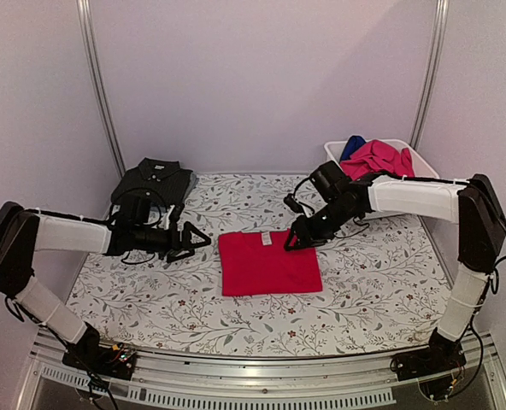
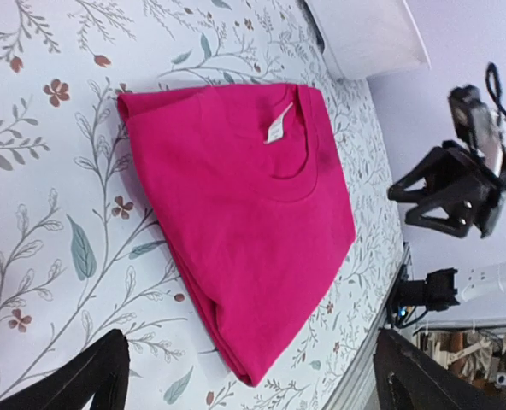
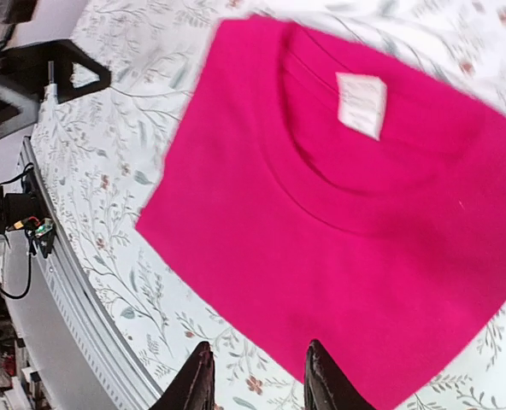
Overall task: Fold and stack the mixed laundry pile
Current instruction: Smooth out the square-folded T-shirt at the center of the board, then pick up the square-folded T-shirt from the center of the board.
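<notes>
A red tee [image 1: 266, 262] lies folded into a flat rectangle in the middle of the table, collar and white label facing up [image 3: 355, 188]. A dark charcoal polo [image 1: 155, 181] sits folded at the back left. A magenta-pink garment [image 1: 377, 156] and a blue one [image 1: 352, 145] are heaped in the tub. My left gripper [image 1: 200, 242] hovers just left of the tee, open wide and empty; the tee's folded corner [image 2: 244, 213] lies ahead of its jaws [image 2: 253, 384]. Over the tee's right edge near the collar my right gripper [image 1: 293, 243] is closing, with nothing between its fingers [image 3: 257, 380].
A floral leaf-patterned cloth [image 1: 364, 282] covers the table. The white tub [image 1: 415, 158] stands at the back right corner. A metal rail [image 1: 261, 376] runs along the near edge, and walls close in on three sides.
</notes>
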### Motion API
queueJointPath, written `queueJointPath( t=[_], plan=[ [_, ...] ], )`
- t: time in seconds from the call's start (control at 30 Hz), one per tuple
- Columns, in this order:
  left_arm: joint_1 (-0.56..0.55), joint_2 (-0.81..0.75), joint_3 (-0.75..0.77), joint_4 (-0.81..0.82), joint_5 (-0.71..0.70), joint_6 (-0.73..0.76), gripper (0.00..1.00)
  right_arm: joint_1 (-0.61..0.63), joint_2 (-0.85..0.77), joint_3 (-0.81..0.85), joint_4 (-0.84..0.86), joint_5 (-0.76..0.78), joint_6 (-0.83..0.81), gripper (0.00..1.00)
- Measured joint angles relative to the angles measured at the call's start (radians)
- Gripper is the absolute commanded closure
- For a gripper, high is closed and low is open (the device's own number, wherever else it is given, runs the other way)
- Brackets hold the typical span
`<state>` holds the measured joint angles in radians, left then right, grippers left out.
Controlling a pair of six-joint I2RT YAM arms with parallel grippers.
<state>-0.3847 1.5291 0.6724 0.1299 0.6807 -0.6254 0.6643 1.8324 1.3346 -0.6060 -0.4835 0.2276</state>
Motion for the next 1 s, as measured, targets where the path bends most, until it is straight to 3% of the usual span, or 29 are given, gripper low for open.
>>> queueJointPath(
  t=[0.17,0.43,0.67,1.0],
  plan=[
    [0.074,-0.067,-0.043,-0.002,-0.071,-0.126,0.0,0.191,0.029,0.217,-0.001,0.119,-0.082,0.7],
    [0.098,-0.121,-0.06,-0.121,-0.194,-0.218,0.0,0.388,0.29,0.475,-0.039,0.213,-0.226,0.7],
    [0.109,-0.196,-0.119,-0.156,-0.229,-0.259,0.0,0.459,0.429,0.522,-0.094,0.271,-0.304,0.74],
    [0.121,-0.262,-0.162,-0.174,-0.246,-0.277,0.0,0.476,0.474,0.525,-0.108,0.372,-0.328,0.79]
  ],
)
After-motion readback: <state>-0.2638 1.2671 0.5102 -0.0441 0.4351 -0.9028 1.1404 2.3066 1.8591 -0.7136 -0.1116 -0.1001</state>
